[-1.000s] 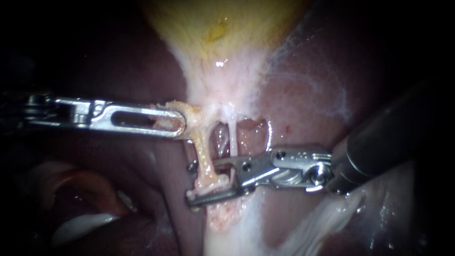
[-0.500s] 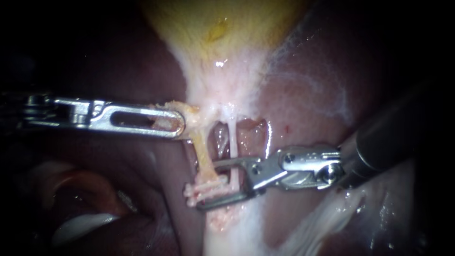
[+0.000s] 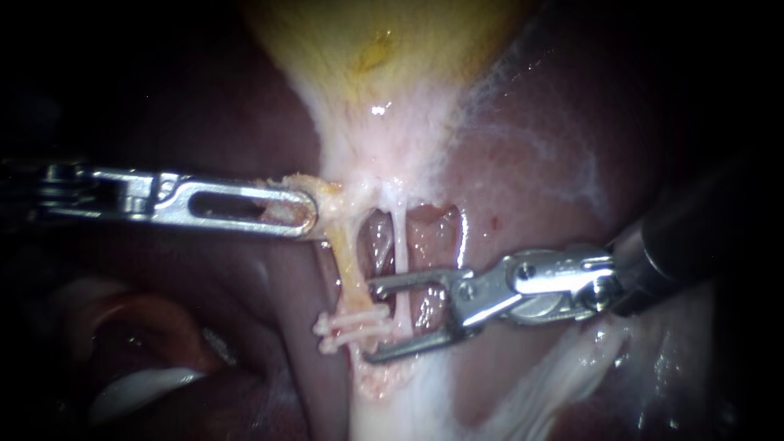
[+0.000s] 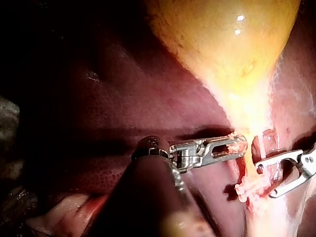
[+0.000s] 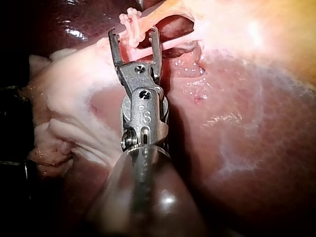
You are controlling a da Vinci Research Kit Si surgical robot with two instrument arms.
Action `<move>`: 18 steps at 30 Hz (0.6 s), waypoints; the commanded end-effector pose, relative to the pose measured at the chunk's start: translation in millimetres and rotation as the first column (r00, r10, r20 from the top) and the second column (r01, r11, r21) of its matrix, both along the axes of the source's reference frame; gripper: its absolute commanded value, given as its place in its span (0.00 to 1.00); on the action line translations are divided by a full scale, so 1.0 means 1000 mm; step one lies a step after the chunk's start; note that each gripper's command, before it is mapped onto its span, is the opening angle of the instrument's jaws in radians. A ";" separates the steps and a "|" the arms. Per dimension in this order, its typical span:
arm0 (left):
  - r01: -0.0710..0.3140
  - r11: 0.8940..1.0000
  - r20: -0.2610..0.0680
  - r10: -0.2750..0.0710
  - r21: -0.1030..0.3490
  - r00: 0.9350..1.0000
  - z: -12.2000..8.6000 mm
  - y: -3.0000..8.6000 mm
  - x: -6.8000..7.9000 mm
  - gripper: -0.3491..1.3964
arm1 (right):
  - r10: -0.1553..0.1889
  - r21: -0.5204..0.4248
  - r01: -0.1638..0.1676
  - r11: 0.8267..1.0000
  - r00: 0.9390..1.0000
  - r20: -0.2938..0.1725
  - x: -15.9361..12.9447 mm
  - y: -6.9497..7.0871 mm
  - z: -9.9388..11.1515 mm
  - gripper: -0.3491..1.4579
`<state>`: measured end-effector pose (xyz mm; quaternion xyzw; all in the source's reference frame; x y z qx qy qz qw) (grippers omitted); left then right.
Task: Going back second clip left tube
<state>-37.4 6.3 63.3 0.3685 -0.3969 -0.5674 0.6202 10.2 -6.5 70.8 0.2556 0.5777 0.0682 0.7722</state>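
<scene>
My left instrument [image 3: 309,211] comes in level, its slotted jaws shut on pale tissue at the neck of the yellow gallbladder [image 3: 384,49]. From there the left tube [image 3: 349,265] runs down to two whitish clips [image 3: 351,329] lying across it. A thinner right tube [image 3: 400,245] hangs beside it. My right instrument [image 3: 370,321] has open jaws just right of the clips, and the thin right tube passes between them. In the right wrist view the open jaws [image 5: 133,33] stand either side of the clips' near ends. The left wrist view shows both instruments [image 4: 241,144] and the clips [image 4: 247,187].
Dark red liver [image 3: 531,163] surrounds the field. A pale band of tissue [image 3: 408,400] runs down below the clips. A glistening white strand [image 3: 555,380] lies under my right instrument's shaft, and a pale fold [image 3: 147,384] sits at the lower left.
My right instrument has slid back to the right off the left tube, jaws staying open, and the two clips now show uncovered. My left instrument has held still.
</scene>
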 end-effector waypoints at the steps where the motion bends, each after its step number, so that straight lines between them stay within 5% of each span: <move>1: 0.000 1.000 0.001 0.000 0.000 1.000 0.0000 0.0000 0.0000 0.00 | 0.004 -0.003 -0.004 1.000 1.000 0.002 -0.0003 0.0001 -0.0002 0.47; 18: 0.000 1.000 0.001 0.000 0.000 1.000 0.0000 0.0000 0.0000 0.00 | 0.056 -0.085 -0.055 0.995 0.998 0.018 -0.0103 0.0058 -0.0056 0.47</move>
